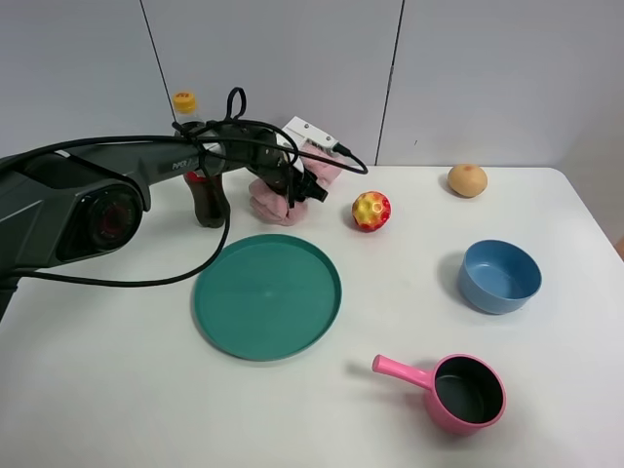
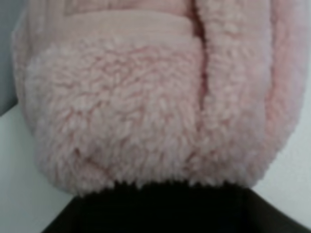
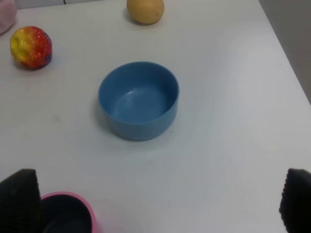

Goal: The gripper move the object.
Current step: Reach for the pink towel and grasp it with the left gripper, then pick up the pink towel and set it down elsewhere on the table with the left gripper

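Note:
A pink plush toy (image 1: 265,201) sits at the back of the white table, next to a cola bottle (image 1: 208,200). My left gripper (image 1: 294,188) is down on the toy's right side. In the left wrist view the plush (image 2: 146,107) fills the frame and the dark fingers (image 2: 180,208) stand close together at its lower edge, shut on it. My right gripper (image 3: 158,204) is open and empty above the table, near a blue bowl (image 3: 139,99); its two black pads (image 3: 19,199) stand far apart. It does not show in the exterior view.
A green plate (image 1: 234,322) lies in front of the toy. A red-yellow ball (image 1: 371,211), a tan round fruit (image 1: 467,179), the blue bowl (image 1: 499,276) and a pink saucepan (image 1: 468,392) stand on the right half.

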Motion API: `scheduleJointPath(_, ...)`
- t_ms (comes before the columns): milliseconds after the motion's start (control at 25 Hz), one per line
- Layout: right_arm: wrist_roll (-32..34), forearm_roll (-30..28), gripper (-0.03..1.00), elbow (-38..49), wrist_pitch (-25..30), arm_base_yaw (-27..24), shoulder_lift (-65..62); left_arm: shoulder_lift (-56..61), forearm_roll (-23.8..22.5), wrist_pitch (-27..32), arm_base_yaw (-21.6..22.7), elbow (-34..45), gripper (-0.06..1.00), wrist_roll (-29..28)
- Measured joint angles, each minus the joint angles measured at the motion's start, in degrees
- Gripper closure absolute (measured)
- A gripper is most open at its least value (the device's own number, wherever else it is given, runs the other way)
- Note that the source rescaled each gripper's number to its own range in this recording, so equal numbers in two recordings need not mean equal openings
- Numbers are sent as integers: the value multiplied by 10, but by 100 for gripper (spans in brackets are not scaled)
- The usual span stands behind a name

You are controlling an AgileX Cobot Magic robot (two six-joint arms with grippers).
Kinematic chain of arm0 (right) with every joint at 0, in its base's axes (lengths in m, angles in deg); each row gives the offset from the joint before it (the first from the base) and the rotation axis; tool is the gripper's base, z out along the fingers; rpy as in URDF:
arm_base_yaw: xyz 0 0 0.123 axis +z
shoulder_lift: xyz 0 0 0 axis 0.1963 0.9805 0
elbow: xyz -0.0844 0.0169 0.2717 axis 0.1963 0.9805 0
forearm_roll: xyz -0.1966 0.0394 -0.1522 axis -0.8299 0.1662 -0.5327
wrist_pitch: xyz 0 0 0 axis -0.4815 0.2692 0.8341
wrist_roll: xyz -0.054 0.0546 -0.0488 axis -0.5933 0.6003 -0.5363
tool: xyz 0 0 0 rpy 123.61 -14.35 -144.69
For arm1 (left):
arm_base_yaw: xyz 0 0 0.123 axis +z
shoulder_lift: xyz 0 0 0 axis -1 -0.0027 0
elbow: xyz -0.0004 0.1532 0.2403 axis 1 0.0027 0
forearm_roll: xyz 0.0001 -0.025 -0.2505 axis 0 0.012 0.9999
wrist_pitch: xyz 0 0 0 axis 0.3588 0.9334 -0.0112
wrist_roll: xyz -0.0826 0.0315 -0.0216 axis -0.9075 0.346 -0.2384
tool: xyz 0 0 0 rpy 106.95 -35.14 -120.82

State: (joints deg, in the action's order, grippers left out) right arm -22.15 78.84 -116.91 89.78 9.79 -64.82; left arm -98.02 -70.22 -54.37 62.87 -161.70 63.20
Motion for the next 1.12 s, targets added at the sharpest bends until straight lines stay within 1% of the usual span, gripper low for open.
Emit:
scheduleJointPath(120, 0, 0, -3, 0, 0, 0, 0, 13, -32, 20, -1, 1, 94, 1)
scheduleJointPath(240, 0, 0, -3, 0, 0, 0, 0, 45, -47, 40, -2, 1, 94, 1)
scheduleJointPath(440, 0, 0, -3, 0, 0, 0, 0, 132, -46, 74, -9, 1, 94, 1)
scheduleJointPath(560, 0, 0, -3, 0, 0, 0, 0, 181, -44, 103, -29, 1, 94, 1)
scheduleJointPath(640, 0, 0, -3, 0, 0, 0, 0, 216, -30, 124, -50, 1, 94, 1)
scheduleJointPath(760, 0, 0, -3, 0, 0, 0, 0, 263, 14, 157, -85, 1, 94, 1)
scheduleJointPath(880, 0, 0, -3, 0, 0, 0, 0, 295, 92, 182, -117, 1, 94, -1)
scheduleJointPath(1000, 0, 0, -3, 0, 0, 0, 0, 307, 173, 194, -145, 1, 94, -20)
scheduleJointPath(1080, 0, 0, -3, 0, 0, 0, 0, 306, 215, 206, -162, 1, 94, -34)
scheduleJointPath(1120, 0, 0, -3, 0, 0, 0, 0, 305, 228, 213, -169, 1, 94, -42)
